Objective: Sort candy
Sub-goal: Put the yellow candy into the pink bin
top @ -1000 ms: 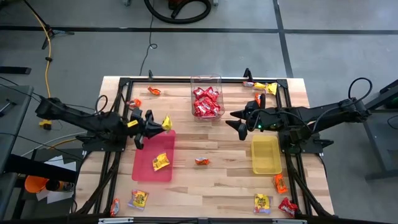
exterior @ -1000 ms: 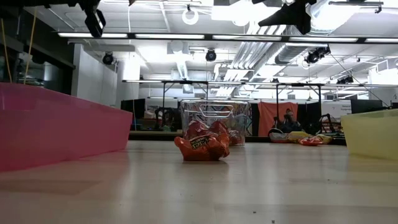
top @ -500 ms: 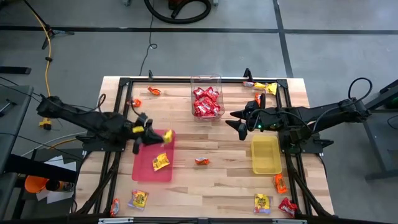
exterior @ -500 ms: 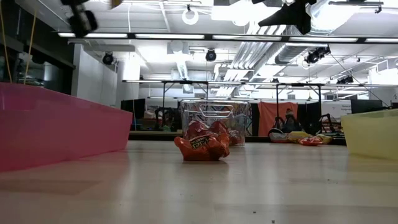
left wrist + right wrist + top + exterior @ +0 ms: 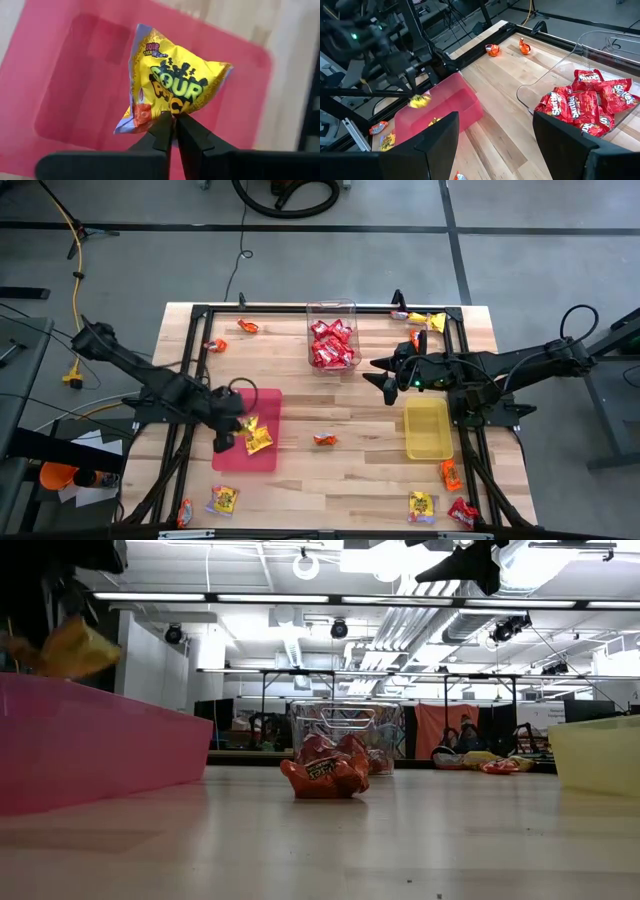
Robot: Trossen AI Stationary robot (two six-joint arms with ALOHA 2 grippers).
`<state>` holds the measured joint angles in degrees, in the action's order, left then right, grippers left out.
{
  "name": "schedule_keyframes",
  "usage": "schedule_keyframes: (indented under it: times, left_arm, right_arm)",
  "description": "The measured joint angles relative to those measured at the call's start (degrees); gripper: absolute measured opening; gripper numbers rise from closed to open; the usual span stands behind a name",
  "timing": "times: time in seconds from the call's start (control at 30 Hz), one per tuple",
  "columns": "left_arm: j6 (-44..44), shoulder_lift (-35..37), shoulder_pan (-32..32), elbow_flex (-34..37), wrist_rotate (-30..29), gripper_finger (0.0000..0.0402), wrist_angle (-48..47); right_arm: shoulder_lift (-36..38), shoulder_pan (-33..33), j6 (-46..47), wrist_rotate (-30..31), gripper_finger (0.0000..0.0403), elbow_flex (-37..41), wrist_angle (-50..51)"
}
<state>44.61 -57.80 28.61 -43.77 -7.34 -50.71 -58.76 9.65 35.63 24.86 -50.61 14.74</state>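
Note:
My left gripper (image 5: 236, 424) hangs over the pink tray (image 5: 232, 452), shut on a yellow candy packet (image 5: 172, 82). The low view shows that packet (image 5: 75, 648) above the tray's rim (image 5: 110, 740). A second yellow packet (image 5: 259, 442) lies flat in the tray. Red packets fill the clear tub (image 5: 332, 340) at the far middle. An orange packet (image 5: 324, 439) lies on the table between the trays. My right gripper (image 5: 383, 378) waits open, held high between the tub and the yellow tray (image 5: 428, 430). My left gripper pinches the yellow packet at one crimped edge (image 5: 169, 111) between its two fingertips. The fingers slant steeply down from the table's left side. The packet sticks out beyond the tips, lifted clear of the pink tray.
Loose packets lie along the far edge (image 5: 247, 326) (image 5: 420, 318) and near the front corners (image 5: 223, 500) (image 5: 421, 505) (image 5: 452, 474). Black frame rails (image 5: 190, 380) run along both sides of the table. Bare wood lies between the two trays.
My left gripper has carried the yellow packet from the pink tray's far edge toward the table's near edge, over the tray. It has tipped from nearly level to pointing steeply down and sunk a lot; the packet has dropped into the low view.

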Motion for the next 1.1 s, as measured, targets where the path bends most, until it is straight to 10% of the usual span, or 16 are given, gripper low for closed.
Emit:
schedule_keyframes:
  times: [0.5, 0.73, 1.1]
  left_arm:
    - [-8.16, -4.56, -1.03, -9.52, -2.01, 0.0198, 2.20]
    - [-27.54, -2.94, -5.70, -14.45, -17.11, 0.0207, 26.74]
    - [-30.09, -3.06, -14.12, -6.23, -11.14, 0.0205, 56.19]
  right_arm:
    - [0.00, -0.02, -0.06, -2.00, 0.0249, 0.00, -0.13]
    - [0.44, 0.60, 0.38, -10.51, 0.0249, -0.16, -7.16]
    - [0.26, 2.37, -6.75, -10.80, 0.0249, -3.34, -5.17]
